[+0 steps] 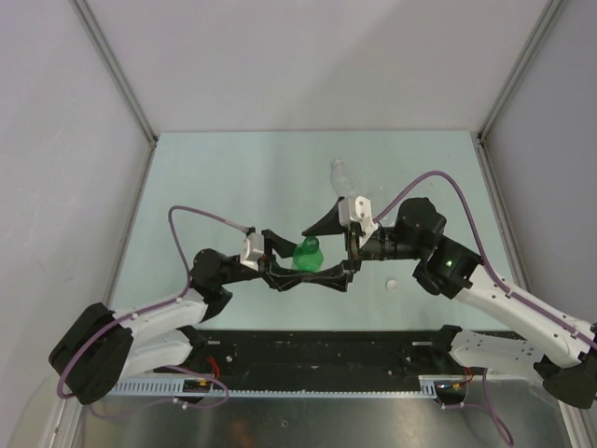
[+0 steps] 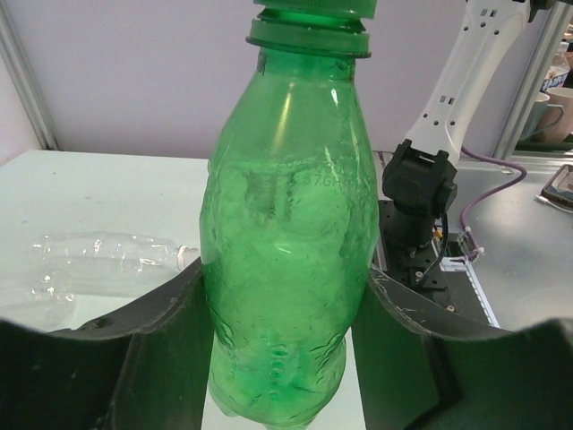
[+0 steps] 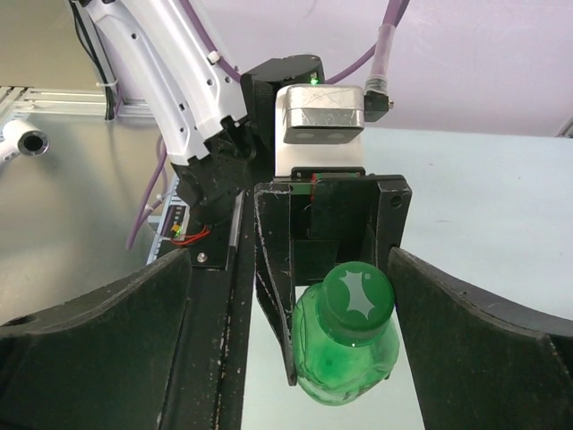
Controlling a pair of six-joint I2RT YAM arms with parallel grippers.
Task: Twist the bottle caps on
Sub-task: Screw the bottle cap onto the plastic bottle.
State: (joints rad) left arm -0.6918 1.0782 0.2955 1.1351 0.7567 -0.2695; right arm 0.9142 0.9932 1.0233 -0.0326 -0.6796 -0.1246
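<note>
The left gripper (image 2: 282, 358) is clamped on the green bottle (image 2: 286, 269). Its two black fingers (image 2: 143, 358) press the bottle's lower body from either side. The bottle stands upright in the grip, neck up. Its base is clear of the table (image 1: 233, 168).

The dark green cap (image 3: 358, 297) sits on the bottle's neck. How far it is threaded on is not visible.

The right gripper (image 3: 291, 269) faces the left one from the other side, jaws spread wide. The cap lies between its fingers (image 3: 474, 340), nearer the right one in the wrist view, with a gap showing only on its left side.

A clear bottle (image 1: 343, 175) lies on its side further back on the table, well apart from both grippers. A small white cap (image 1: 393, 284) rests on the table just under the right arm.
</note>
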